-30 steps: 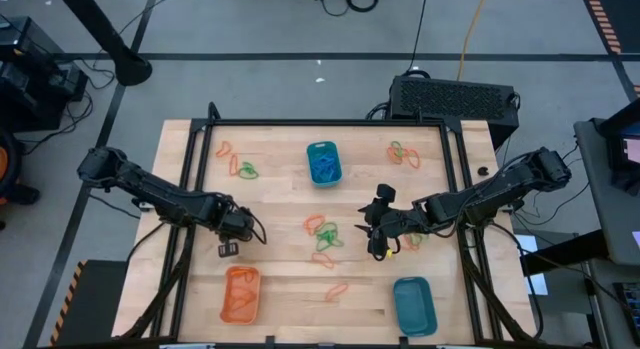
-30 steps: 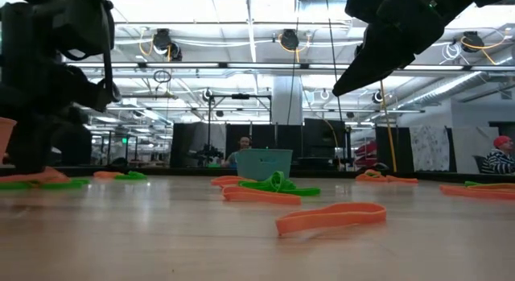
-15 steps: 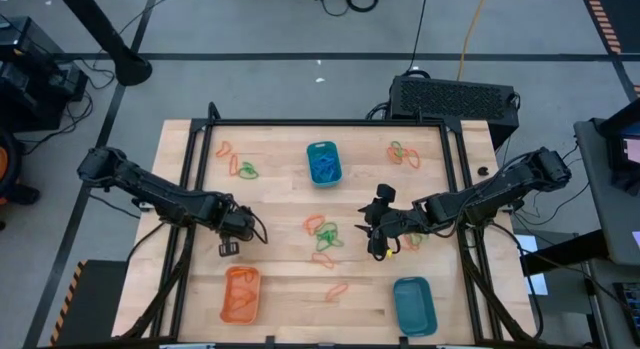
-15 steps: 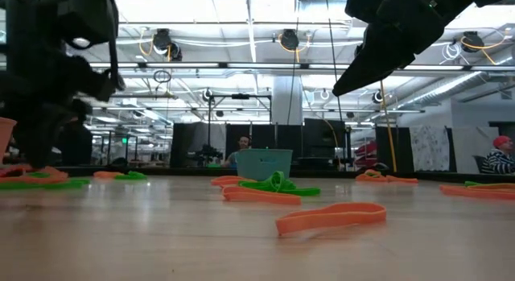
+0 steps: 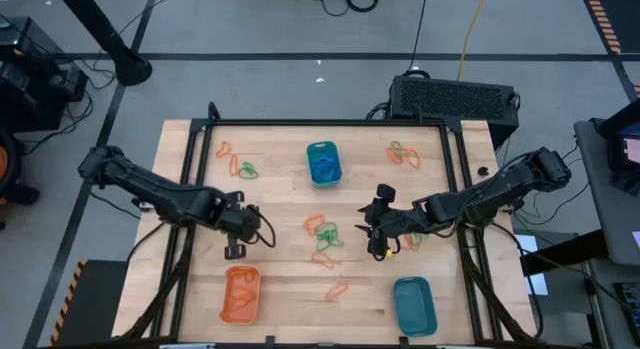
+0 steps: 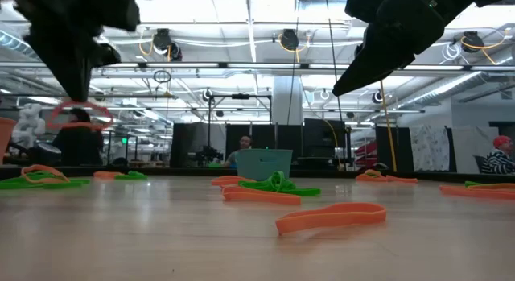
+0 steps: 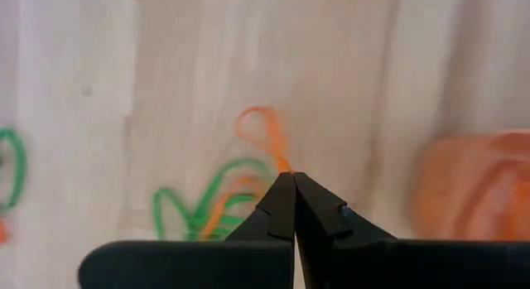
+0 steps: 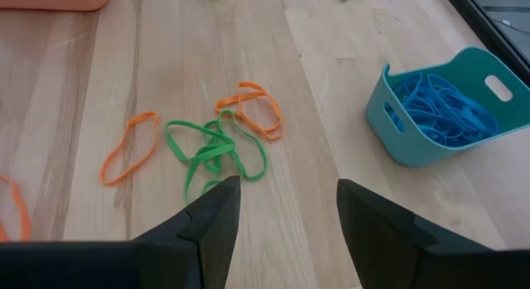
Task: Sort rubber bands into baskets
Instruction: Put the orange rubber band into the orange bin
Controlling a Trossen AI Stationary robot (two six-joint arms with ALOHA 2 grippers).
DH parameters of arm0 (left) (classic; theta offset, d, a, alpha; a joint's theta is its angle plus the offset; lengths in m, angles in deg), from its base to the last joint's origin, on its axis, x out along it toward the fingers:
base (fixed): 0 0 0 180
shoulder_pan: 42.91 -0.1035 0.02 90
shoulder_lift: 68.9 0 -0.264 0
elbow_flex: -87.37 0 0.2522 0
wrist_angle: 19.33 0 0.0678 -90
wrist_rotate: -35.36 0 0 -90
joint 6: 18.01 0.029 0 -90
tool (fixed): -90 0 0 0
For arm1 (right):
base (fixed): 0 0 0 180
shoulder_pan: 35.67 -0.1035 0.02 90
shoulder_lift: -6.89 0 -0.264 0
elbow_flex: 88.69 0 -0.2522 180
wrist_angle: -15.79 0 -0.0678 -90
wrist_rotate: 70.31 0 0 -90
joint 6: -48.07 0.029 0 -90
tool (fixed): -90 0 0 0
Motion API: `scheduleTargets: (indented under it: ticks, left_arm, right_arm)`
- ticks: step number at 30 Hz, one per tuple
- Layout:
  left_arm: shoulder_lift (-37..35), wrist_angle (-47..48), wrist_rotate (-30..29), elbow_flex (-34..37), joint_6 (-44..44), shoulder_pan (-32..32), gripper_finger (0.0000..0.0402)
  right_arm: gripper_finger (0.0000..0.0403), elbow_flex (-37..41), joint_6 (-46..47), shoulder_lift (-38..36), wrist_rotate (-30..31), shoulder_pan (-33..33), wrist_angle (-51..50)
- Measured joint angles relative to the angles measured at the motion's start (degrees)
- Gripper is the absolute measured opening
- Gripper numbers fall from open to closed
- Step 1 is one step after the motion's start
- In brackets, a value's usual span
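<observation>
**Left pincer lifts an orange band**

At the left we see the left pincer [image 7: 293, 180] clenched on an orange rubber band [image 7: 265, 133], held above the tabletop [image 5: 280, 204] near the orange basket [image 5: 240, 294]. Mid-tabletop lie loose green and orange bands [image 8: 217, 148]. Farther right, our right pincer [image 8: 281, 208] hangs released above them. A teal basket [image 8: 447, 107] holds blue bands.
</observation>
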Motion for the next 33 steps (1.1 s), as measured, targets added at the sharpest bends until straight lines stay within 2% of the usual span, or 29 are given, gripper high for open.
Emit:
scheduleTargets:
  ticks: [5,8,13,19,25,33]
  left_arm:
    - [0.0,-0.34,7.35,-2.67,-7.87,4.61,0.0001]
    - [0.0,-5.12,9.81,-2.66,-13.03,9.33,0.0001]
    - [0.02,-13.18,8.14,-2.67,-19.54,16.77,0.0]
    - [0.23,-15.98,4.08,-1.96,-26.28,22.82,0.0]
    - [1.7,-16.43,2.89,-1.94,-26.86,24.48,0.0003]
    - [2.82,-15.42,3.29,-1.89,-28.78,24.5,0.0034]
  right_arm:
    - [0.0194,0.0,-0.02,0.0,0.0,0.0,-0.02]
    - [0.0194,0.0,-0.02,0.0,0.0,0.0,-0.02]
    - [0.0194,0.0,-0.11,0.0,0.0,0.0,-0.01]
    - [0.0194,0.0,-0.06,0.0,0.0,0.0,0.58]
    - [0.0194,0.0,0.93,0.0,0.0,0.0,0.89]
    - [0.0194,0.0,1.47,0.0,0.0,0.0,0.89]
